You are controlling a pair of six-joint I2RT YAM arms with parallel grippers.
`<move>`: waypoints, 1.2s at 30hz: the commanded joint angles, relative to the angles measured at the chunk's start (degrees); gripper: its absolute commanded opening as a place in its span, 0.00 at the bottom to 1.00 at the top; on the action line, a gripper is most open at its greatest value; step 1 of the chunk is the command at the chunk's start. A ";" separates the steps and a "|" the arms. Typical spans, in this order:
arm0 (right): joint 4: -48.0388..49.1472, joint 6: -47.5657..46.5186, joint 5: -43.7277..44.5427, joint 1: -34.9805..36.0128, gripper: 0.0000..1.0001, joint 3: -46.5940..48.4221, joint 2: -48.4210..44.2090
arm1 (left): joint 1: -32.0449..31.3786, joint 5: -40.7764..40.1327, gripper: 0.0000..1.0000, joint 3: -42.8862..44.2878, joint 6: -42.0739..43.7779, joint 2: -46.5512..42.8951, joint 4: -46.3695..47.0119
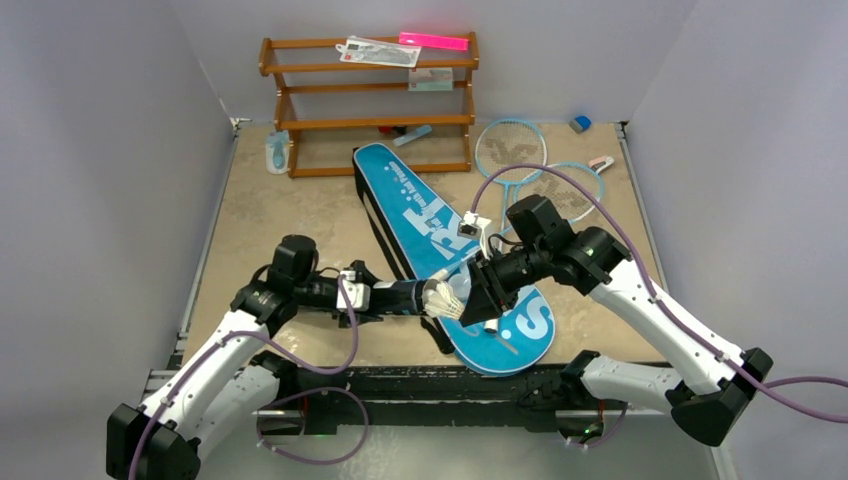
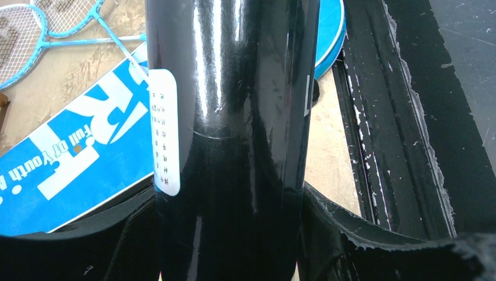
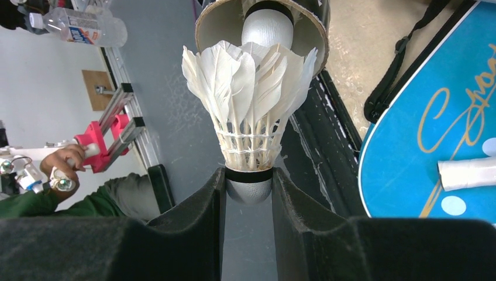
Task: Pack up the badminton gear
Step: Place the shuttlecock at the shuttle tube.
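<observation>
My right gripper (image 3: 248, 188) pinches a shuttlecock (image 3: 248, 93) by its cork, jaws narrow, feathers pointing ahead of me at the mouth of the black tube (image 3: 212, 26). My left gripper (image 1: 380, 298) clasps that tube around its body, jaws fairly wide. A second shuttlecock (image 3: 267, 26) shows just inside the mouth. I judge this is the loading step. Next I should push straight ahead, feathers centred within the rim, then release. The bag (image 1: 400, 190) lies beneath my right gripper, and the racket heads are well beyond it.

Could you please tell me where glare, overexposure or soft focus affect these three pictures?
Left wrist: bright vertical glare streaks run down the glossy black tube, which fills most of the frame. Right wrist: the shuttlecock is crisp and evenly lit. Top external: the pink strip on the rack is blown out.
</observation>
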 commanded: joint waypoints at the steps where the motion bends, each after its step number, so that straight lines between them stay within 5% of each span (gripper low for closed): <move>1: -0.03 1.85 -3.22 -0.05 0.18 1.29 -0.50 | -0.31 4.22 0.00 1.50 1.73 -1.23 -0.31; 36: 0.23 5.07 -2.41 -0.07 0.17 1.55 0.41 | -0.31 6.46 0.00 0.85 2.55 -4.48 0.41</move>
